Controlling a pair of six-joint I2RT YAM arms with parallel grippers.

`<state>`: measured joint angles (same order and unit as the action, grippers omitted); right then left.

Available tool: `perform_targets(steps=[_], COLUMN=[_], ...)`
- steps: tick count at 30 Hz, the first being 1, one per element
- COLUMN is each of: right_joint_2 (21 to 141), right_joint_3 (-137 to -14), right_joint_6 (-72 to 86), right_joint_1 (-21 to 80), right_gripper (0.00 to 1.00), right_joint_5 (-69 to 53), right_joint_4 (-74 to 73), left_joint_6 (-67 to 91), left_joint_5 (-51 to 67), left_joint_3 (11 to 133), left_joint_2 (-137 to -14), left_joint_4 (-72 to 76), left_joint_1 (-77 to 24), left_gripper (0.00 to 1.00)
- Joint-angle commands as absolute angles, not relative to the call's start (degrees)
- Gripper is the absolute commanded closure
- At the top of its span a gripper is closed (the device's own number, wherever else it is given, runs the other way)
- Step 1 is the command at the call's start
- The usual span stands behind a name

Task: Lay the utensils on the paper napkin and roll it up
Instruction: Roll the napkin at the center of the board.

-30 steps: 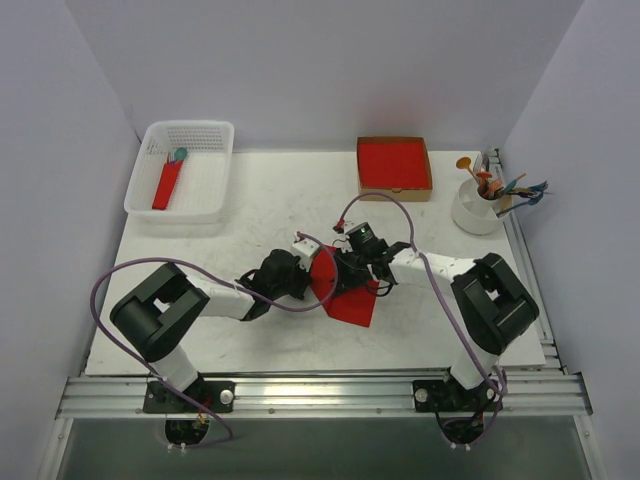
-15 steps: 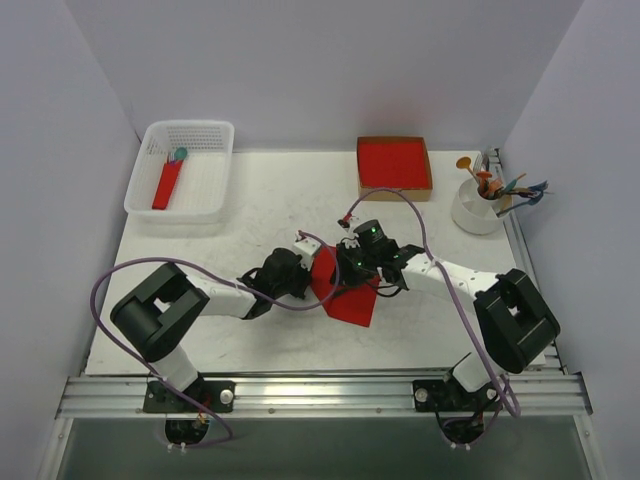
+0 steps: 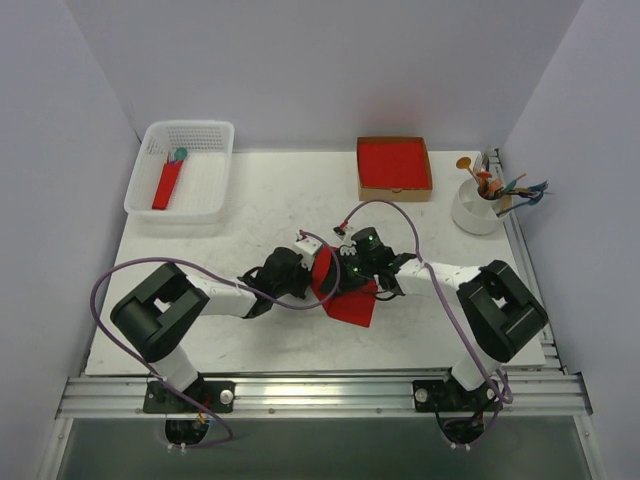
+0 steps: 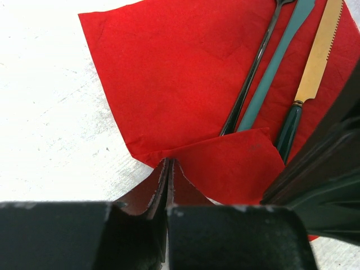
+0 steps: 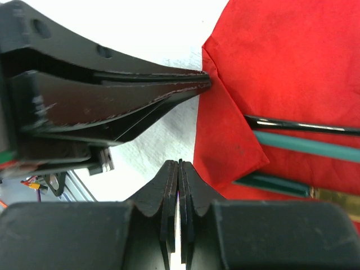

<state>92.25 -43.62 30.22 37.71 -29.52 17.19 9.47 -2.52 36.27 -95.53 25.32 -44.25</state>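
Left wrist: left end effector (image 4: 170,164) closed, apparently pinching paper napkin (image 4: 180,84) corner; right end effector (image 5: 180,165) closed (beside flap).

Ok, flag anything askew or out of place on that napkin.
The paper napkin lies skewed to the edges of the table, and one corner is folded over the handle ends of the utensils, where the left gripper pinches the fold. No tear or spill shows.

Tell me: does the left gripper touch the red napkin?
Touching. Left wrist view: the left gripper pinches the paper napkin at its folded edge.
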Motion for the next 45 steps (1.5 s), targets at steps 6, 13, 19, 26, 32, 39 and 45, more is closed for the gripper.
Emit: perform_targets(steps=[6,13,19,26,32,39,45], right_joint_2=[96.24,97.21,96.86,95.89,94.13,93.43,93.69], right_joint_3=[-41.66,-40.34,-38.85,-37.53,-39.02,-40.17,-39.64], right_joint_6=[32.52,32.78,33.05,34.28,33.93,32.78,32.52], right_joint_1=[39.55,39.64,39.64,39.64,39.73,39.64,39.55], right_gripper=[1.00,1.00,1.00,1.00,1.00,1.00,1.00], right_joint_5=[-32.52,-31.47,-30.76,-31.55,-31.46,-30.32,-30.06], right_joint_4=[23.90,24.26,24.87,27.07,25.14,22.76,22.76], left_joint_6=[9.58,9.32,9.23,8.88,8.53,8.53,8.44], left_joint_5=[-2.81,-2.81,-2.72,-2.64,-2.55,-2.46,-2.37], left_joint_3=[37.97,38.23,38.32,38.58,38.85,38.93,39.11], left_joint_2=[-95.98,-95.89,-96.24,-96.42,-96.42,-96.33,-96.50], left_joint_4=[22.85,22.50,22.59,22.41,22.15,22.06,21.89], left_joint_1=[-44.65,-44.74,-44.74,-44.74,-44.82,-44.82,-44.91], left_gripper=[0.97,0.97,0.97,0.98,0.98,0.98,0.98])
